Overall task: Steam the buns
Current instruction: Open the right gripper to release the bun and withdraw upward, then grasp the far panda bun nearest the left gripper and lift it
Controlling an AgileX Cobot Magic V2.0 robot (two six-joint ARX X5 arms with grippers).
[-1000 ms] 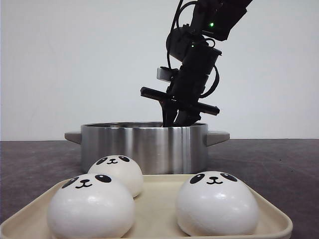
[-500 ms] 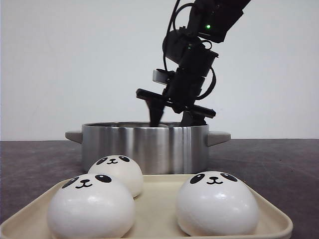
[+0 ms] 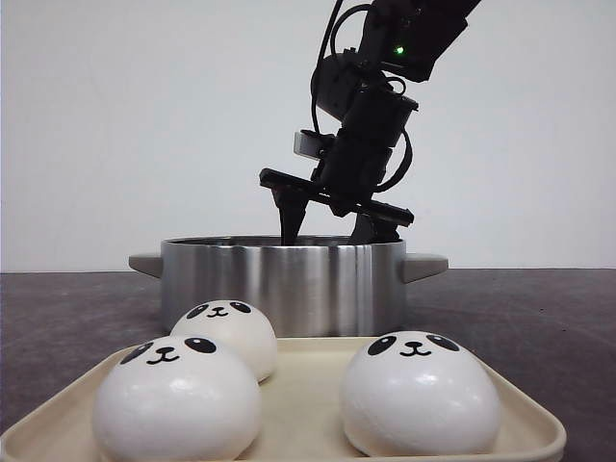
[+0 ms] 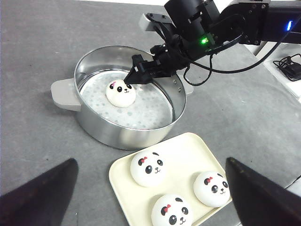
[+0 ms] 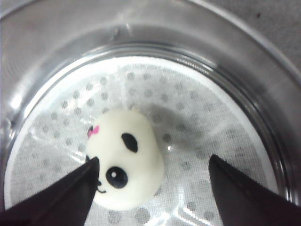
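Three white panda buns (image 3: 176, 397) (image 3: 228, 332) (image 3: 419, 390) sit on a cream tray (image 3: 308, 371) at the front. A steel pot (image 3: 284, 284) stands behind it. A fourth bun (image 4: 121, 92) lies inside the pot on the dotted steamer liner, also in the right wrist view (image 5: 127, 160). My right gripper (image 3: 329, 229) hangs over the pot with its tips at rim height, open and empty; in the right wrist view (image 5: 153, 162) one finger (image 5: 70, 197) is beside the bun. My left gripper (image 4: 150, 162) is open and empty, high above the tray (image 4: 188, 146).
The pot has a flat handle (image 4: 63, 94) on each side. The tray lies close against the pot's near side. Cables and a white surface edge (image 4: 289, 63) lie off to the side beyond the right arm. Grey tabletop surrounds pot and tray.
My right gripper has stayed at about rim height and its jaws have spread wider. The bun stays in the pot. The tray's buns have not moved.
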